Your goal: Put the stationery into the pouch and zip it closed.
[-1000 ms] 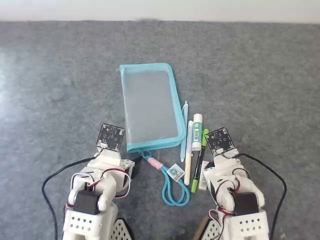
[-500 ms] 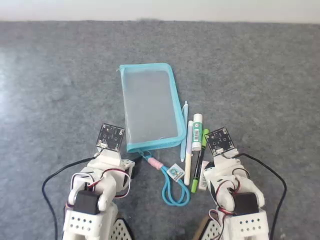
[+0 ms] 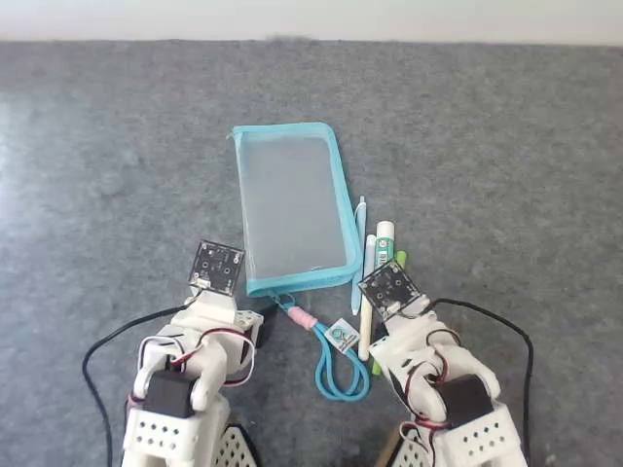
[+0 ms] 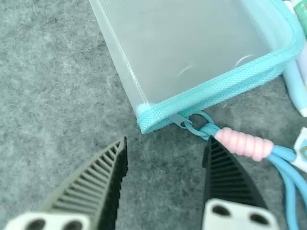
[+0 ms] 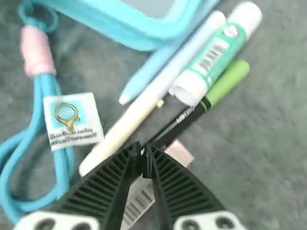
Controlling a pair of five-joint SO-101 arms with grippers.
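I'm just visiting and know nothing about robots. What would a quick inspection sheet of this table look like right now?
Surface: grey felt-like mat, flat.
Job's things: clear pouch with teal edging lies flat; pens, glue stick and green marker lie in a row beside it, outside it.
Clutter: nothing seen.
Grippers: left gripper open, near the pouch's zipper pull; right gripper shut, above the pens.
Cables: a black cable loops out beside each arm, on the mat.
Surroundings: pale strip beyond the mat's far edge.

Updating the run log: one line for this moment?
left gripper: open, by zip pull | right gripper: shut, over stationery | stationery: beside pouch, outside it
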